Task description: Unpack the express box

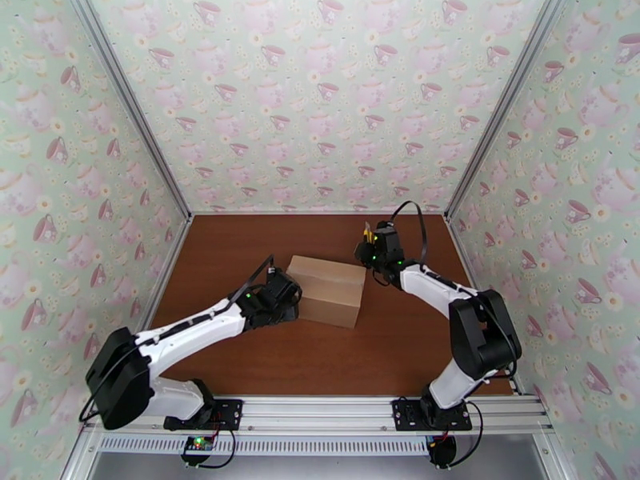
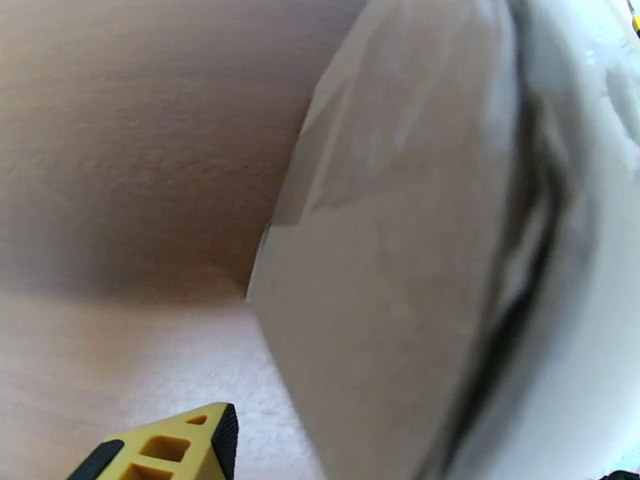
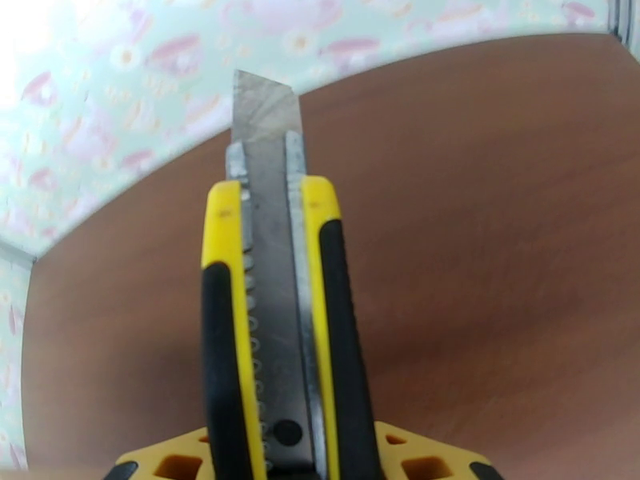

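No writing, label, brand or number is showing legibly anywhere. The express box (image 1: pixel 328 290) is presenting plain brown faces, the utility knife (image 3: pixel 272 330) is showing no readable marking, and the wallpaper (image 1: pixel 320 90) is carrying only teacup, teapot and flower pictures.

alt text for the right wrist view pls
A yellow-and-black utility knife, blade extended, is clamped in the right gripper and points away from the camera. Beyond it lie the brown table and teacup-patterned wall.

One express box (image 1: pixel 326 290); one utility knife (image 3: pixel 268 314); two arms: left (image 1: pixel 192 326), right (image 1: pixel 436 283)
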{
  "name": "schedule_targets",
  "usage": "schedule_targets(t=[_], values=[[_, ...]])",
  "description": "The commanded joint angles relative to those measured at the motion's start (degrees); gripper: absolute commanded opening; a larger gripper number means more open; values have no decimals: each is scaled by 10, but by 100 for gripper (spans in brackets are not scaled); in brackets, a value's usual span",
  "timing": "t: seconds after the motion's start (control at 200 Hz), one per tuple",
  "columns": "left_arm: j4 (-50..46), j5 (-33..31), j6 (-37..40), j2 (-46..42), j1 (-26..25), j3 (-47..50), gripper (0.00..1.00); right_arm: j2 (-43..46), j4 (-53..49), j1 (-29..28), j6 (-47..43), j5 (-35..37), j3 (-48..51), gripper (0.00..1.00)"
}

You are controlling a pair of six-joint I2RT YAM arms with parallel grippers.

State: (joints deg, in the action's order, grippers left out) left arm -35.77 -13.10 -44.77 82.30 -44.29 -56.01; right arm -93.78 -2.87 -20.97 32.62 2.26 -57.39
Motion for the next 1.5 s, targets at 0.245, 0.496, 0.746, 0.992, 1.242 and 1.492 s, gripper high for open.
schedule_targets(t=[0.245,0.496,0.746,0.992,1.242,1.492], values=[[81,-24,44,78,61,-61,48,102,22,-81,80,43,113,0],[88,-27,76,112,101,-99,47,120,9,-151,114,80,122,0],[76,-6,54,41,93,-37,47,171,-69,-153,91,88,123,0],[86,-16,-28,-25,12,77,46,287,-198,-162,82,73,133,0],[84,-54,-93,-33,-83,96,46,395,-361,-233,109,122,147,0],[97,-64,-131,-2,-132,86,46,417,-485,-317,143,179,140,0]])
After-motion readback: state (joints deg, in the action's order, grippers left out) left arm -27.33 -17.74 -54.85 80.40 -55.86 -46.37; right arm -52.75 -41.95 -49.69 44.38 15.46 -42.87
